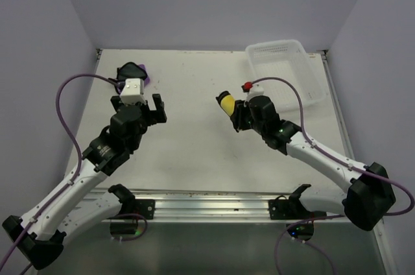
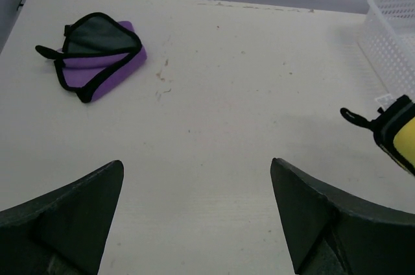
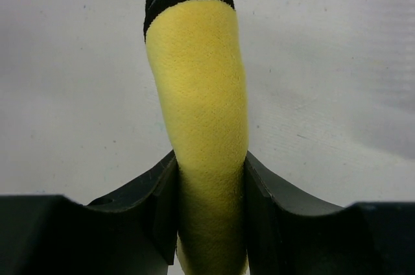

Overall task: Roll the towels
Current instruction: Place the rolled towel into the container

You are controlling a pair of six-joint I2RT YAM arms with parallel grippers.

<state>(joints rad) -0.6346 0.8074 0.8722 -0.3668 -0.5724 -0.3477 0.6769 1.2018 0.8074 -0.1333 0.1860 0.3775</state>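
Jaws hide base of seemingly rolled yellow towel (image 3: 198, 93).

Folded towel (image 2: 97, 54) back left, rolled towel (image 1: 227, 102) centre (in right tool (image 3: 211, 181)), basket (image 1: 285, 74) back right

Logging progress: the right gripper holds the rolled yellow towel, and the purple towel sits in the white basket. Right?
No. The purple towel lies on the table, far from the basket, as the left wrist view shows. The right gripper does hold the rolled yellow towel.
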